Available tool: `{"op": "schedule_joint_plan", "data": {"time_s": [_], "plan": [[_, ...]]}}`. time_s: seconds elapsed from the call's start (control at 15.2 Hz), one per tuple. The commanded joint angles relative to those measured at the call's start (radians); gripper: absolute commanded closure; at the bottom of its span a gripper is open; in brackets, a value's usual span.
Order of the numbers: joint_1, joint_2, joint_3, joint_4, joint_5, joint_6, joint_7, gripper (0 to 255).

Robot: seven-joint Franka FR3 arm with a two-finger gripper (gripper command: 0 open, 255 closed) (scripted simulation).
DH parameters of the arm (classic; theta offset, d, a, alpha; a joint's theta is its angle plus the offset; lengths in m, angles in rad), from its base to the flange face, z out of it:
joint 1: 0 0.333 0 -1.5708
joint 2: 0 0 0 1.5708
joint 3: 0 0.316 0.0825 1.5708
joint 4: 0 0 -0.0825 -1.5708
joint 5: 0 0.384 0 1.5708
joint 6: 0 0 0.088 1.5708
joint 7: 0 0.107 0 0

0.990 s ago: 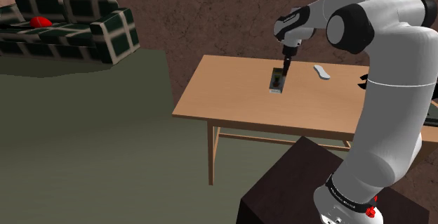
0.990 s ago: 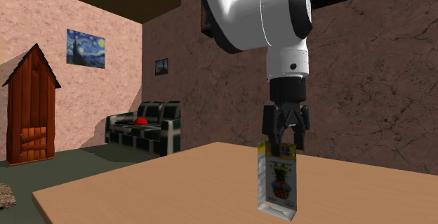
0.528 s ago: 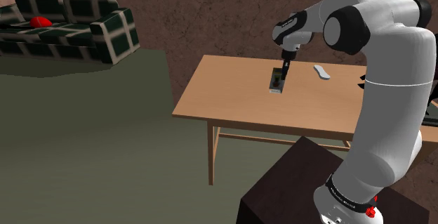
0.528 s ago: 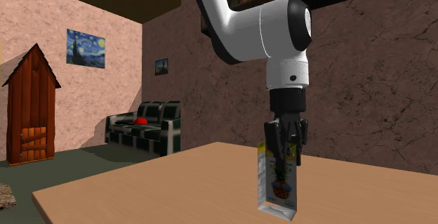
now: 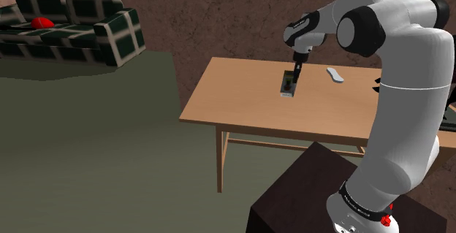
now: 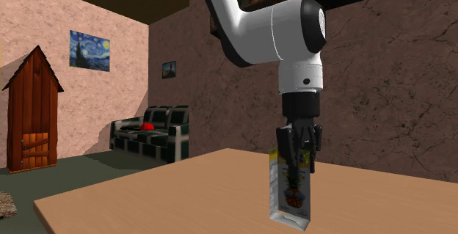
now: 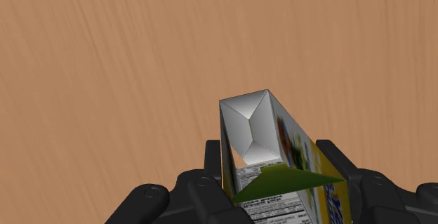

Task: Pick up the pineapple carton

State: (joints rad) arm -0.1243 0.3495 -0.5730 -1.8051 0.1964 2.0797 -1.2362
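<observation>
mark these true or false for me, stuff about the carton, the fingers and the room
1. The yellow-and-white pineapple carton stands on the brown wooden table. True.
2. The black fingers clasp the carton at its base. False: they clasp its top end.
3. A red cushion lies on the table. False: it lies on the dark checked sofa.
4. A small flat white object lies on the table, apart from the carton. True.
</observation>
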Motion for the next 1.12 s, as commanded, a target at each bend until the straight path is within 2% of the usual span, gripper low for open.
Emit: {"op": "schedule_joint_plan", "data": {"time_s": [0.0, 0.92, 1.06], "plan": [[0.001, -0.005, -0.002, 0.005, -0.004, -0.011, 0.002, 255], [0.01, -0.065, -0.019, 0.121, -0.047, -0.177, 0.029, 255], [0.01, -0.066, -0.02, 0.122, -0.047, -0.179, 0.029, 255]]}}
